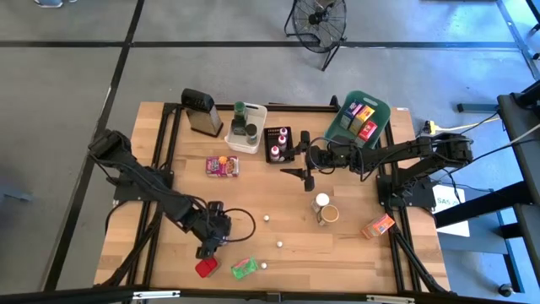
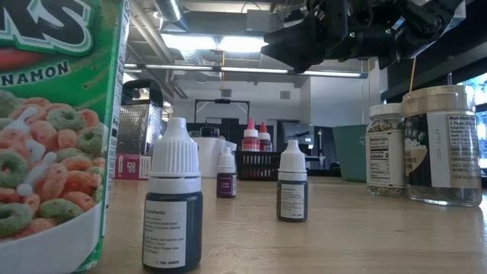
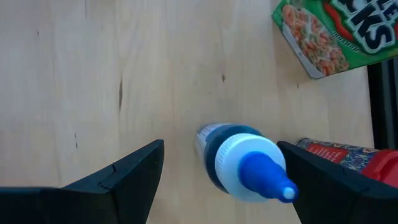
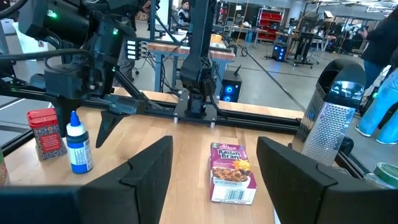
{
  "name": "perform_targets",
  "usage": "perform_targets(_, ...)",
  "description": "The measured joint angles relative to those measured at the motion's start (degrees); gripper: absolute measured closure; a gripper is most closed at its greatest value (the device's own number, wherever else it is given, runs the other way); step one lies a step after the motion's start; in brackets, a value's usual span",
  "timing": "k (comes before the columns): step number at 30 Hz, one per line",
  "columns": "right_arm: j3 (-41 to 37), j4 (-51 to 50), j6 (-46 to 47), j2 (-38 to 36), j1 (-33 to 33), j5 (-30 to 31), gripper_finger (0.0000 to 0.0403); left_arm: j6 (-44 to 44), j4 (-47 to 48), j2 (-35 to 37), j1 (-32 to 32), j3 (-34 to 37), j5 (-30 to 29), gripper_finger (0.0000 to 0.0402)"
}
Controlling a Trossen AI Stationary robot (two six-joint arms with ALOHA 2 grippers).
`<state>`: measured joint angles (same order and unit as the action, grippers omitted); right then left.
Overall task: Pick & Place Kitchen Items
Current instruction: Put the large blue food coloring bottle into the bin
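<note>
A robotics lab or workshop hall: a wooden counter (image 1: 278, 203) on a black frame stands on a bare concrete floor (image 1: 76, 93) marked with dark lines. Overhead run exposed ducts and strip lights (image 2: 205, 42); beyond, more workbenches (image 4: 186, 46), equipment and standing people (image 4: 373, 37). A floor fan (image 1: 316, 21) sits near the frame's top.

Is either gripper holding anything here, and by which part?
Nothing is held. The open left gripper straddles the blue-capped bottle without touching; the open right gripper is empty.
</note>
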<state>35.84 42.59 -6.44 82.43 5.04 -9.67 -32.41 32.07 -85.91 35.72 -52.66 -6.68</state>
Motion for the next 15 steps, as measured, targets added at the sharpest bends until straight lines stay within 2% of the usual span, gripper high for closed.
perform_targets(7, -0.01, 0.00, 0.00, 0.00, 0.00, 0.00, 0.0167, 0.18, -0.12, 0.00, 0.05, 0.00, -0.22, 0.0110)
perform_targets(15, -0.01, 0.00, 0.00, 0.00, 0.00, 0.01, 0.0167, 0.18, 0.15, -1.21, -0.23, 0.01, 1.33, 0.0164)
